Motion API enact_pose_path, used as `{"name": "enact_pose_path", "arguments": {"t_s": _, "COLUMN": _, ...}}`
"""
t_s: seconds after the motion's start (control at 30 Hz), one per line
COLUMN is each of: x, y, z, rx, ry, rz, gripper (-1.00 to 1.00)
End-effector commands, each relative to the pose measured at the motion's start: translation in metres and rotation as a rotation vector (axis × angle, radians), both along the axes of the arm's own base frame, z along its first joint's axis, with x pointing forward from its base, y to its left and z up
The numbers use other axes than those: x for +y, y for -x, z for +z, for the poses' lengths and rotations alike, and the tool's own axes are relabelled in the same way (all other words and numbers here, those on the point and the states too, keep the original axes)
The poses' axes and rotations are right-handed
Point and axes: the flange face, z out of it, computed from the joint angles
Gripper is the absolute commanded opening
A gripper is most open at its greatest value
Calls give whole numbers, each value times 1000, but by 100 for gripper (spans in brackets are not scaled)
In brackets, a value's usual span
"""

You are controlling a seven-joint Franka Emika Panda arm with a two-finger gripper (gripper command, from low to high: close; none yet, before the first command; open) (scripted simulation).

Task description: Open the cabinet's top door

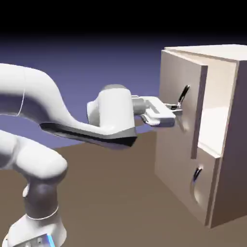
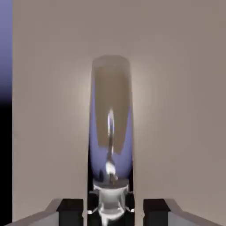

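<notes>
The beige cabinet (image 1: 226, 144) stands at the exterior view's right. Its top door (image 1: 176, 77) stands a little out from the cabinet's front, with a pale gap showing behind its far edge. The door's curved silver handle (image 1: 183, 96) has my gripper (image 1: 177, 110) shut on its lower part, the arm reaching level from the left. In the hand view the shiny handle (image 2: 110, 123) runs up the middle of the door panel (image 2: 176, 88). Its lower end sits clamped in my gripper (image 2: 110, 209), between the dark fingertips (image 2: 70, 211).
Below the top door is the shorter lower door (image 1: 181, 185) with its small handle (image 1: 198, 174), closed flat. The brown floor (image 1: 120, 193) stretches between the robot's base and the cabinet.
</notes>
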Motion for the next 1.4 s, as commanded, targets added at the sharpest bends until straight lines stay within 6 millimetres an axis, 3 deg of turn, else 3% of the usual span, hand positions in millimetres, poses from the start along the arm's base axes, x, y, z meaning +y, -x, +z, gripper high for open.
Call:
{"name": "enact_pose_path", "arguments": {"t_s": 0.0, "x": 5, "y": 6, "z": 0, "rx": 0, "ry": 1, "rz": -21, "gripper": -100}}
{"name": "enact_pose_path", "arguments": {"t_s": 0.37, "x": 62, "y": 56, "z": 0, "rx": 0, "ry": 1, "rz": -228, "gripper": -100}}
{"name": "enact_pose_path", "arguments": {"t_s": 0.87, "x": 141, "y": 100, "z": 0, "rx": 0, "ry": 1, "rz": -477, "gripper": -100}}
{"name": "enact_pose_path", "arguments": {"t_s": 1.1, "x": 190, "y": 116, "z": 0, "rx": 0, "ry": 1, "rz": -619, "gripper": -100}}
{"name": "enact_pose_path", "arguments": {"t_s": 1.37, "x": 263, "y": 125, "z": 0, "rx": 0, "ry": 1, "rz": -819, "gripper": -100}}
